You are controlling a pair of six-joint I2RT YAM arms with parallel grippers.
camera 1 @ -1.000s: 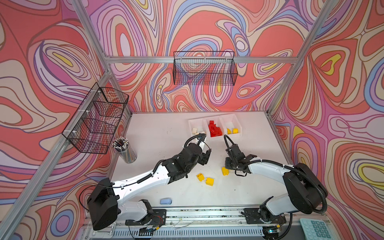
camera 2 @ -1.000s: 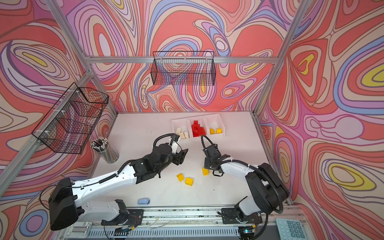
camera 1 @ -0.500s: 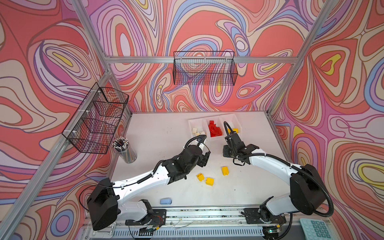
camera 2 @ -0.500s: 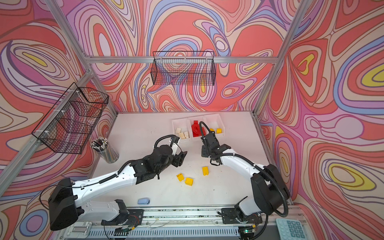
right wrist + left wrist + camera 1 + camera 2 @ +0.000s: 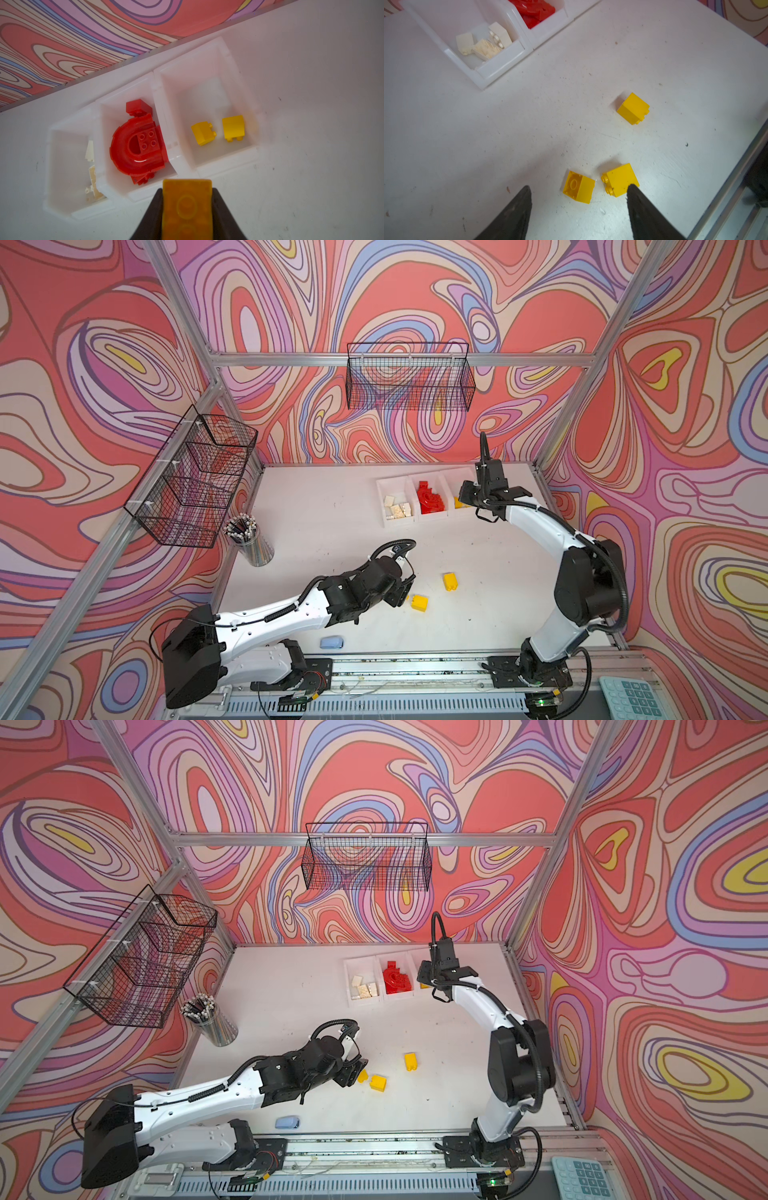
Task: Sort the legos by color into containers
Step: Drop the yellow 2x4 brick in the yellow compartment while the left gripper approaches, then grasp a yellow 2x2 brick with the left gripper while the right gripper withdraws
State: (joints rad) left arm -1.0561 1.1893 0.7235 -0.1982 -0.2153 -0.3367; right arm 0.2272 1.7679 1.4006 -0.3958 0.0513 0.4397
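The right gripper (image 5: 187, 190) pinches a yellow plastic brick with round studs (image 5: 187, 212) tight between its two dark fingers (image 5: 150, 209). It hangs over the three small white plastic bins (image 5: 392, 486) that sit joined in a row at the back of the white table (image 5: 324, 506). In both top views it covers part of the end bin on the right.

That end bin (image 5: 187, 79) has two yellow bricks (image 5: 203, 133) on its floor, close together but apart. The middle bin (image 5: 116, 97) holds red bricks (image 5: 138, 106), with a big red arch-shaped piece (image 5: 124, 158) on top. The bin at the other end (image 5: 66, 166) holds cream-white bricks (image 5: 483, 43).

The left gripper (image 5: 579, 186) is low over the front part of the table. Its fingers (image 5: 512, 214) are spread wide and hold nothing.

Three loose yellow bricks lie on the table near it. The tipped brick (image 5: 578, 187) lies on its side with its hollow bottom showing, and in the left wrist view it shows between the two fingertips. The second brick (image 5: 619, 179) lies just beside it. One fingertip shows in front of its corner, but they do not touch. The third brick (image 5: 633, 108) lies alone, farther toward the bins.

A pale blue rounded block (image 5: 331, 642) lies near the front edge of the table. A metal cup of pencils (image 5: 253, 543) stands at the left side.
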